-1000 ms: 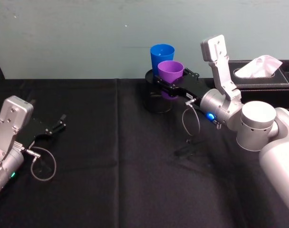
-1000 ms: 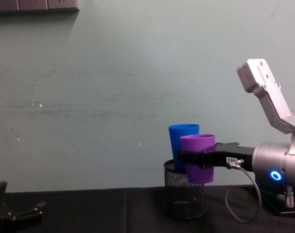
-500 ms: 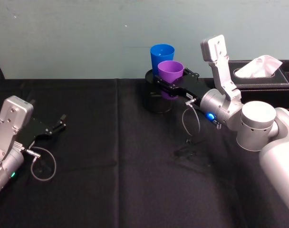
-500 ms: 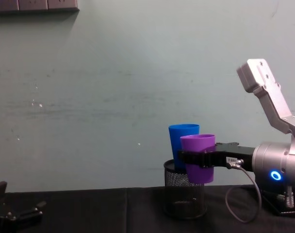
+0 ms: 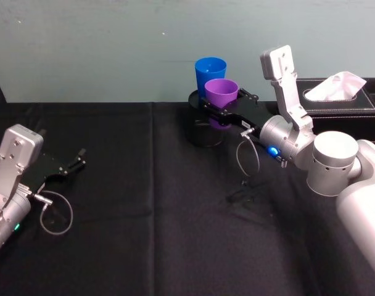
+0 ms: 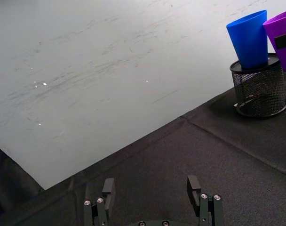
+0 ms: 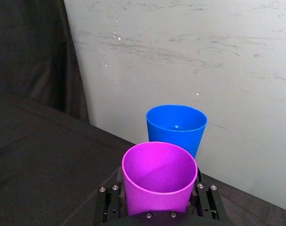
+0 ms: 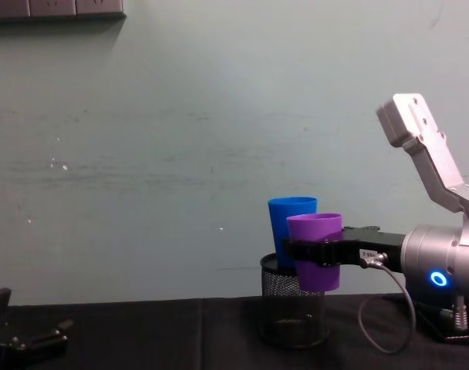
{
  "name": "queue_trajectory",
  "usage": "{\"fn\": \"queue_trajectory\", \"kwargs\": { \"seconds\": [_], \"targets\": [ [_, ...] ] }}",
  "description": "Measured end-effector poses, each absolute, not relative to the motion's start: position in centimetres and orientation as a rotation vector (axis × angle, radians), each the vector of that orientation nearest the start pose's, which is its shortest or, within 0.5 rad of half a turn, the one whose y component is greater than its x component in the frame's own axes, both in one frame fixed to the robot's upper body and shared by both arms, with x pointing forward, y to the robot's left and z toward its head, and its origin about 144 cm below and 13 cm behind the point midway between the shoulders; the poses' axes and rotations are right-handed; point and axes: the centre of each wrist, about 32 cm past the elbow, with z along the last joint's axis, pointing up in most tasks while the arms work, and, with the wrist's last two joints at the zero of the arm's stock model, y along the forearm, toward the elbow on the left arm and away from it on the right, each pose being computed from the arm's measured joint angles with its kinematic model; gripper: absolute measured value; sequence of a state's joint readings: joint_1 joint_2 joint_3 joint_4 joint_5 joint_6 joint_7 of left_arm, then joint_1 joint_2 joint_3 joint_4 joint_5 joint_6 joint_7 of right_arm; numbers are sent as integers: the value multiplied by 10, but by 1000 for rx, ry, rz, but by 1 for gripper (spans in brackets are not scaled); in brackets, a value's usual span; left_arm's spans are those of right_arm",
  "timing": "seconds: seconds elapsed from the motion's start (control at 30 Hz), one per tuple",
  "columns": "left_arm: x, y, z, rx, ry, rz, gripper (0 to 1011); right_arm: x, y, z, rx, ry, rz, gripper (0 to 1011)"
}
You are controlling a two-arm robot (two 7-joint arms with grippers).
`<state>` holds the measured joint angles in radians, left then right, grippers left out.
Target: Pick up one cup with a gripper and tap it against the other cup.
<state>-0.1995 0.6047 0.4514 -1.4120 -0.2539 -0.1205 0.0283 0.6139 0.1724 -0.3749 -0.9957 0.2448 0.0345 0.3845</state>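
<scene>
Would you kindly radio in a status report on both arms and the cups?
Right pincer shut on purple plastic tumbler, held aloft beside blue plastic tumbler. Blue one stands on black mesh holder. Left pincer open, parked low over table.

blue cup base: resting on the mesh holder
cups' contact: cannot tell
tissue box: right end cut off

I see almost no change. My right gripper still holds the purple cup up, beside the blue cup.
</scene>
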Motion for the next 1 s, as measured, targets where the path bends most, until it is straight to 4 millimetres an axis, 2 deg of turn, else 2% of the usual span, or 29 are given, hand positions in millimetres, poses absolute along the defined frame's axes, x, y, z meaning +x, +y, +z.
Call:
{"fn": "queue_trajectory", "kwargs": {
  "seconds": [0.53, 0.7, 1.0],
  "targets": [
    [489, 310, 1140, 304, -285, 1248, 1000, 613, -212, 1196, -122, -32, -964, 736],
    [489, 310, 1140, 305, -285, 1248, 1000, 602, -213, 1199, -132, -50, -949, 736],
    [489, 310, 1140, 304, -285, 1248, 1000, 569, -218, 1201, -155, -55, -912, 736]
  ]
}}
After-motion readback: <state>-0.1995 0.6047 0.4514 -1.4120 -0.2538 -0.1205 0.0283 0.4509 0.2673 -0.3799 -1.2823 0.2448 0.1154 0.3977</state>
